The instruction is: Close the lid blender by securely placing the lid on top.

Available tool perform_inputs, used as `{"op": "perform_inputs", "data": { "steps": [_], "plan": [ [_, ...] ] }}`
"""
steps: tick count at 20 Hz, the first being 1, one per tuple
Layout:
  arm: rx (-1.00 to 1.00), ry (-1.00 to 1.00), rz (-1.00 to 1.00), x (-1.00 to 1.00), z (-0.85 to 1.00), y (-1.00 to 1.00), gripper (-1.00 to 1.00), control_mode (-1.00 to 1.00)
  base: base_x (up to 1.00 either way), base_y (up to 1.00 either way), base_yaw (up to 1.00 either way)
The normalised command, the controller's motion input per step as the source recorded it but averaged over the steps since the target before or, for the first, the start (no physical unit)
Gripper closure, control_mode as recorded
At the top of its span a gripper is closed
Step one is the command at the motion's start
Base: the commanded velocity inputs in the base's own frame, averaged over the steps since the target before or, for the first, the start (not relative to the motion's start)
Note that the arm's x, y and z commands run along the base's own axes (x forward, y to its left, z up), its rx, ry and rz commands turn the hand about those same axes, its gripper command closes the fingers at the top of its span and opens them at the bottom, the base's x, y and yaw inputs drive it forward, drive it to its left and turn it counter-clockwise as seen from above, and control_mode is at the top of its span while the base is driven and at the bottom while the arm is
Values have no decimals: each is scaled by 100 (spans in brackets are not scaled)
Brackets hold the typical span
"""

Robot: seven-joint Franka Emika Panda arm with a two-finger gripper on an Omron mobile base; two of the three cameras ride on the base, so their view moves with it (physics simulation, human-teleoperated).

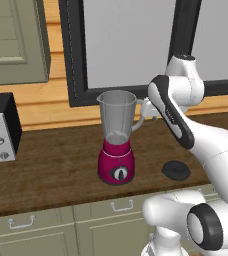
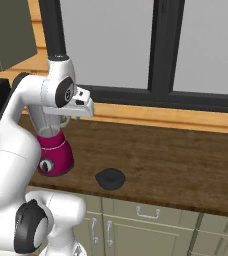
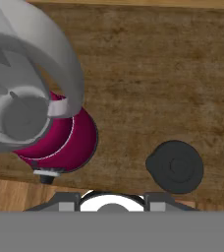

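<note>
The flat round black lid (image 1: 175,170) lies on the dark wooden counter (image 1: 61,165), right of the clear grey blender (image 1: 117,137), whose mouth is uncovered. The gripper is open and empty. The raised knob should be approached squarely from above.

— Light's even and bright right across the wooden counter (image 1: 51,160), no hard shadows anywhere, just a faint dark smudge under the blender (image 1: 117,140) at frame centre.

— Any glare?

— None. The window panes (image 1: 128,40) up top are flat pale grey, no hotspot. The clear jar reads dull grey.

— Sharpness?

— Soft and pixelly all over, edges jagged. In the hand view the lid (image 3: 175,167), lower right, looks slightly blurred.
</note>
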Motion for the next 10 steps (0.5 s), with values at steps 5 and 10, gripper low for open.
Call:
{"op": "perform_inputs", "data": {
  "steps": [5,10],
  "plan": [
    [0,6,-1,-4,-16,-8,-100,-100,0,0,0],
    [3,3,-5,-40,-70,-89,-100,-100,0,0,0]
  ]
}}
